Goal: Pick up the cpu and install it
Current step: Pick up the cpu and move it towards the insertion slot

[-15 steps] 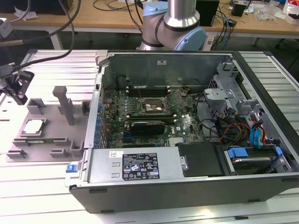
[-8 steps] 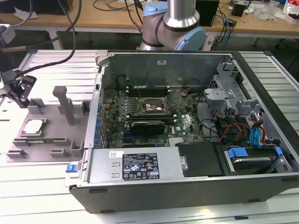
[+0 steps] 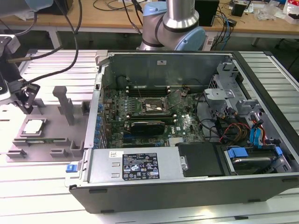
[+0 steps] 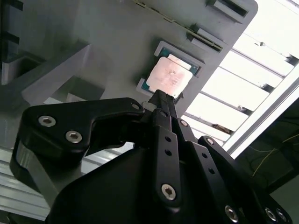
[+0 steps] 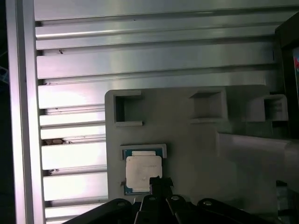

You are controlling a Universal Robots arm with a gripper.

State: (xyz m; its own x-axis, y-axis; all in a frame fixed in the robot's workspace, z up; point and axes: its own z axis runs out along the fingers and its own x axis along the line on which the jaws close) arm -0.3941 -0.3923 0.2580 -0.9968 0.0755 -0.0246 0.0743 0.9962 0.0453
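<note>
STEP: pick | gripper above cpu, fingers narrow, empty | cpu flat in holder pocket — likely to keep it located for pickup

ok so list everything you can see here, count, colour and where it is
cpu: one, silvery, in a recess of the holder, at the exterior view's left
holder: one, grey, on the table beside the computer case
computer case: one, dark grey, open, mid-table
circuit board: one, green, inside the computer case
socket frame: one, black with metal edges, on the circuit board
card: one, black, long, beside the socket frame
table: one, silver, slatted
arm: one, silver and pale blue, behind the computer case
gripper: one, black, over the holder, near the cpu
</note>
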